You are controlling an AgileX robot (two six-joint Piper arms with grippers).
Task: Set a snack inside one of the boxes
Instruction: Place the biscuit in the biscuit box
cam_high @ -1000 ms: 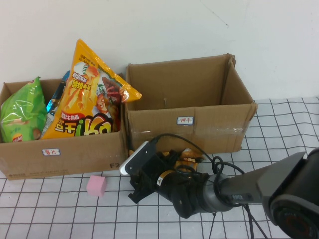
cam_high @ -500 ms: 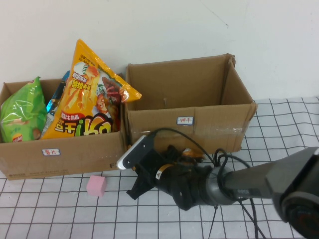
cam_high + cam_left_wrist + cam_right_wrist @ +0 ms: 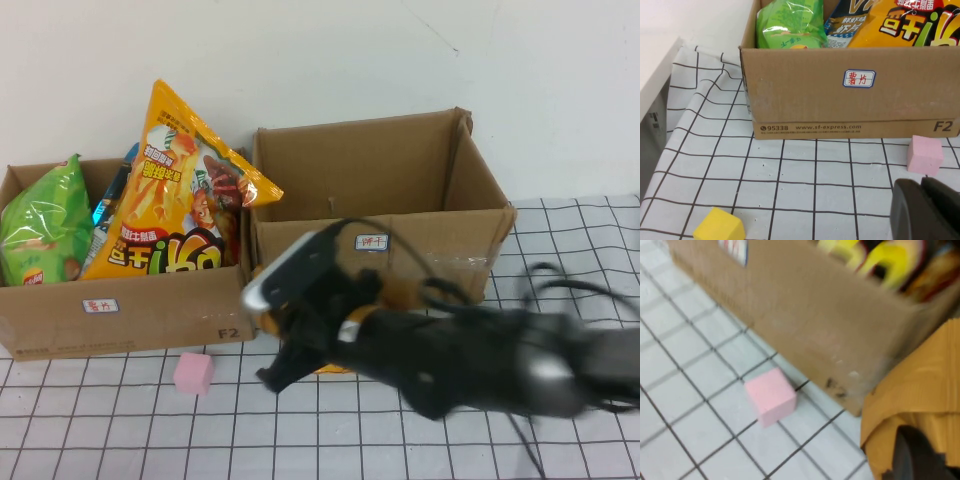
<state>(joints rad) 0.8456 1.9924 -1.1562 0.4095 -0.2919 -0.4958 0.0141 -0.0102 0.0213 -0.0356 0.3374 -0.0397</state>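
Note:
My right gripper (image 3: pixel 290 355) is shut on an orange snack packet (image 3: pixel 915 405) and holds it well above the table, by the front corner of the left box (image 3: pixel 130 310). A dark fingertip (image 3: pixel 912 457) shows against the packet. Only slivers of the packet (image 3: pixel 332 369) show in the high view under the arm. The left box holds a green bag (image 3: pixel 40 225), a big orange bag (image 3: pixel 180 200) and a blue packet. The right box (image 3: pixel 430 245) stands open beside it. My left gripper (image 3: pixel 927 210) is shut and empty, well above the table near the pink cube (image 3: pixel 925 154).
A pink cube (image 3: pixel 194 372) lies on the checked cloth in front of the left box. A yellow cube (image 3: pixel 719 227) lies nearer the table's left edge. The wall stands close behind both boxes.
My right arm has lifted and swung up toward the boxes with the orange packet; it is blurred with motion. The cubes and boxes have not moved.

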